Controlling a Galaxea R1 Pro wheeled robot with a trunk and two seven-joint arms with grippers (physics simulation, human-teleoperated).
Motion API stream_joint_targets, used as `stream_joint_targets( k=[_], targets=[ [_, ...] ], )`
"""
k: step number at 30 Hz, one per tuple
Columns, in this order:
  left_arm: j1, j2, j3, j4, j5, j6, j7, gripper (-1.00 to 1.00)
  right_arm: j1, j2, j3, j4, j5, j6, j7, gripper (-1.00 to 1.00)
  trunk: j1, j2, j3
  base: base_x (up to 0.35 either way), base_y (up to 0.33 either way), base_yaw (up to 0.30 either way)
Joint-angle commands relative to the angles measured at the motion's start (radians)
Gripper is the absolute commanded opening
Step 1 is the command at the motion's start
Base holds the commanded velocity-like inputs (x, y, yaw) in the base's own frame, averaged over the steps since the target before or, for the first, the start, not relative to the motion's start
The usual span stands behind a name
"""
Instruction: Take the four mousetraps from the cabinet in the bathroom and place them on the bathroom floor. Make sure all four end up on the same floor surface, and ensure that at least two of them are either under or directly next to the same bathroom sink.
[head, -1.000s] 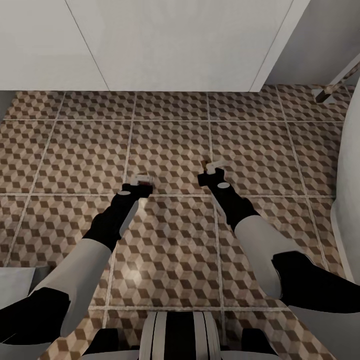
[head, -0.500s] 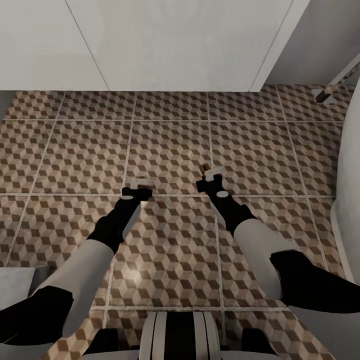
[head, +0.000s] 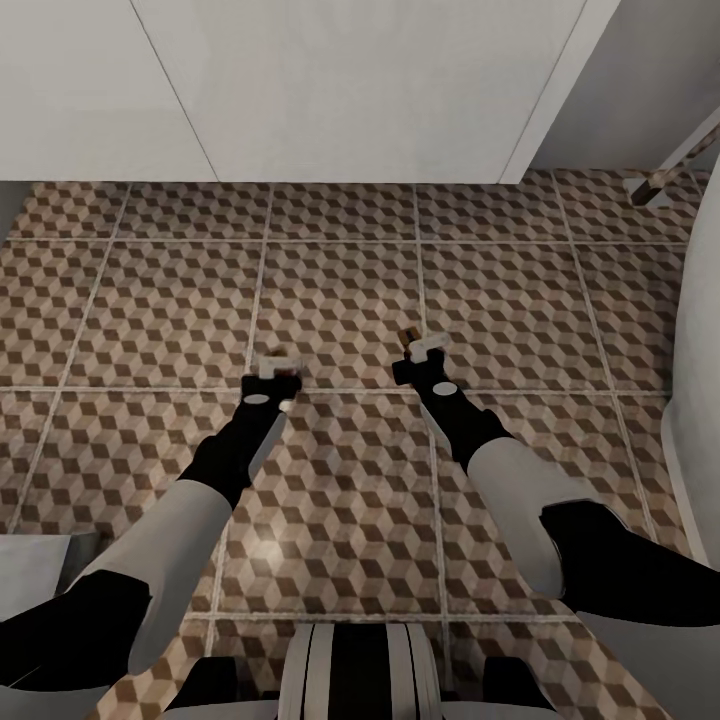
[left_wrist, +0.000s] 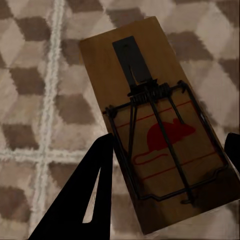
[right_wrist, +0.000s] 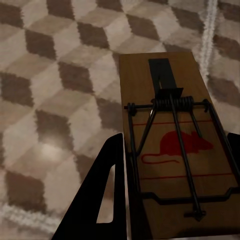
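Observation:
Both arms reach down over the bathroom floor (head: 340, 300), tiled in a brown, beige and white cube pattern. My left gripper (head: 276, 361) is shut on a mousetrap (left_wrist: 155, 130), a brown board with dark wire and a red mouse mark, held between black fingers (left_wrist: 95, 185) just above the tiles. The right gripper (head: 425, 346) is shut on a second mousetrap (right_wrist: 172, 145), flanked by its fingers (right_wrist: 107, 185); a brown corner of it (head: 407, 336) peeks past the gripper. The sink is out of view.
White flat panels (head: 350, 90) rise along the far edge of the floor. A white curved body (head: 702, 380) bounds the right side. A thin brown-and-white object (head: 660, 182) leans at the far right. My base (head: 355, 680) stands at the near edge.
The left gripper has shifted slightly left and its wrist has turned a little. The right gripper has dropped a touch lower. Both still hold their mousetraps.

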Motion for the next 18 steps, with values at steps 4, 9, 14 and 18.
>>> stream_joint_targets(
  k=[4,9,14,18],
  targets=[
    [0.0,0.0,-0.011,0.0,0.007,-0.08,-0.026,-1.0,-0.001,0.0,0.002,-0.004,0.006,-0.003,-0.003,-1.0,0.0,0.0,0.0,0.0,0.0,0.0],
    [0.0,0.004,-0.015,-0.003,0.006,-0.104,-0.1,-1.0,-0.001,0.0,0.002,-0.01,0.006,-0.003,-0.002,-1.0,0.0,0.0,0.0,0.0,0.0,0.0],
    [0.0,0.01,-0.017,-0.003,0.005,-0.109,-0.136,-1.0,-0.001,0.0,0.002,-0.011,0.006,-0.003,-0.001,-1.0,0.0,0.0,0.0,0.0,0.0,0.0],
    [0.0,0.012,-0.018,-0.007,0.003,-0.11,-0.14,-1.0,-0.001,0.0,0.002,-0.012,0.006,-0.003,-0.001,-1.0,0.0,0.0,0.0,0.0,0.0,0.0]
  ],
)
